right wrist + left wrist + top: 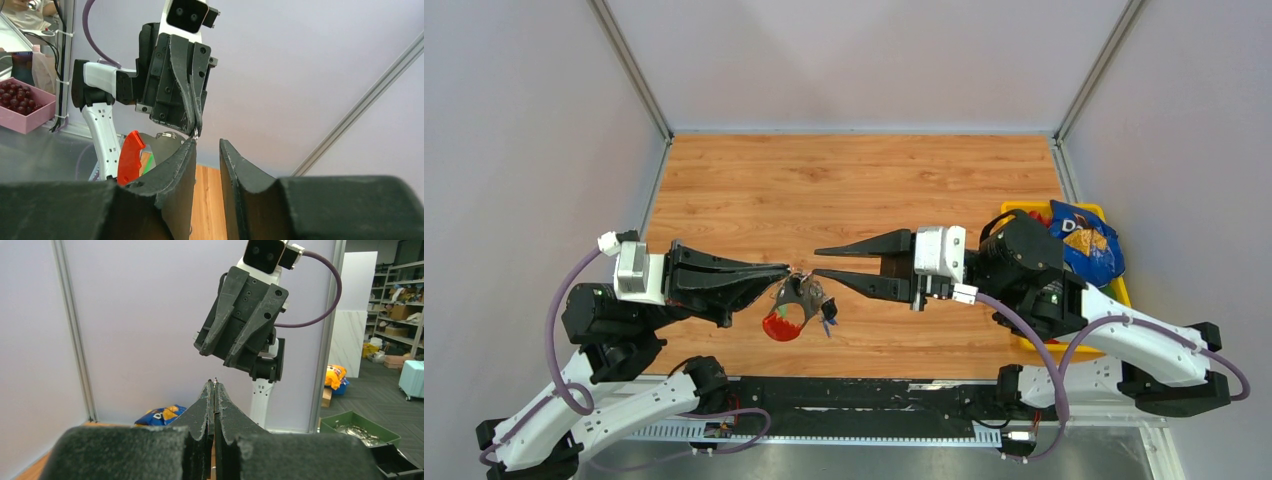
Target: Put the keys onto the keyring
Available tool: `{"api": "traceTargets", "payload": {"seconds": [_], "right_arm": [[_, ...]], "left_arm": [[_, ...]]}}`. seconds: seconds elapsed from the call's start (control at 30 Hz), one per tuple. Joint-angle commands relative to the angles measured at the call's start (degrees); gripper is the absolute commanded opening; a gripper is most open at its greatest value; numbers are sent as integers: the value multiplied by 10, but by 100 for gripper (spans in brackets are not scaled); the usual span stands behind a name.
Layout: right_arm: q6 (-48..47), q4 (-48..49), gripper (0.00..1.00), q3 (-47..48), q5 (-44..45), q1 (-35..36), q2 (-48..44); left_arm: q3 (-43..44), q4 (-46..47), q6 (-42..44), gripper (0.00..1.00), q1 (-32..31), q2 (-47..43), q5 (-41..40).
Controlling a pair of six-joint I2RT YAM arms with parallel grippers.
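Keyring (pixel 796 305) hangs from my clenched left gripper (pixel 789 269); right gripper (pixel 816 261), at its three o'clock, stands parted, empty. I'd hold it steady, approaching the dangling key (pixel 828 313) slowly.

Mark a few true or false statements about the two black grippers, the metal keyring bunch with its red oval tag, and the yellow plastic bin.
1. The left gripper is pinched shut on the top of the metal keyring bunch. True.
2. The right gripper is clamped shut. False: its jaws stand apart with nothing between them.
3. The red oval tag lies in the yellow plastic bin. False: it hangs below the left gripper's tips.
4. A blue snack bag sits in the yellow bin. True.
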Motion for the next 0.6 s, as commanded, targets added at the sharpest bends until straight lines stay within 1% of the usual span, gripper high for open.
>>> {"api": "traceTargets", "payload": {"seconds": [0.0,0.57], "right_arm": [[17,-1,30,34,-3,5,20],[37,-12,27,37,-12,5,40]], "left_arm": [[19,37,-3,0,-2,-2,7],[17,38,0,0,-1,-8,8]]}}
